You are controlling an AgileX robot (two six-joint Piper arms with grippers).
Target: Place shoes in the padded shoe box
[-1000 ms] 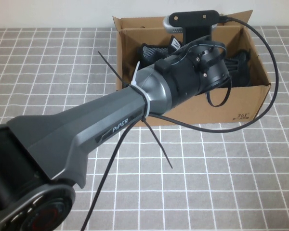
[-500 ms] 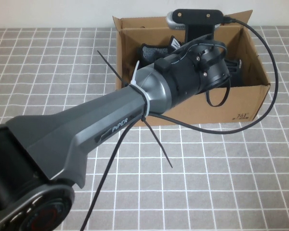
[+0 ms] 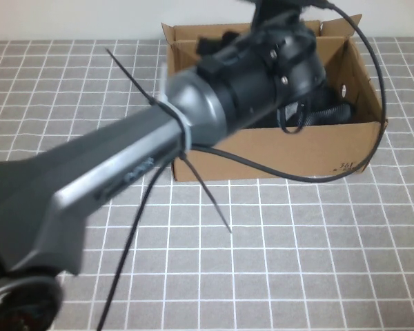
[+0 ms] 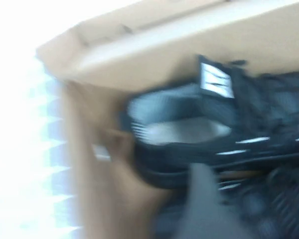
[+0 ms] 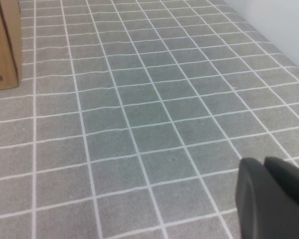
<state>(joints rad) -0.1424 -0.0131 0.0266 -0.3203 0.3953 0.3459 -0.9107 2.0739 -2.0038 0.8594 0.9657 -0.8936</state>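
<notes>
The brown cardboard shoe box (image 3: 262,148) stands at the back of the table, flaps up. Black sneakers lie inside it; part of one (image 3: 331,110) shows past my left arm. My left arm's wrist (image 3: 283,62) hangs over the box's middle and hides the left gripper in the high view. In the blurred left wrist view a black shoe (image 4: 189,129) with grey lining and a white tongue tab (image 4: 215,82) lies against the box wall (image 4: 104,194), with one dark finger (image 4: 204,199) just below it. My right gripper (image 5: 266,167) is shut and empty, low over the tiles.
The grey tiled tabletop (image 3: 297,262) spreads in front of the box. A black cable (image 3: 372,103) loops from the left wrist over the box's right front corner. The box's corner (image 5: 2,45) shows far off in the right wrist view.
My left arm has swung upward and back over the box, and its wrist now sits higher. The shoes stay inside the box.
</notes>
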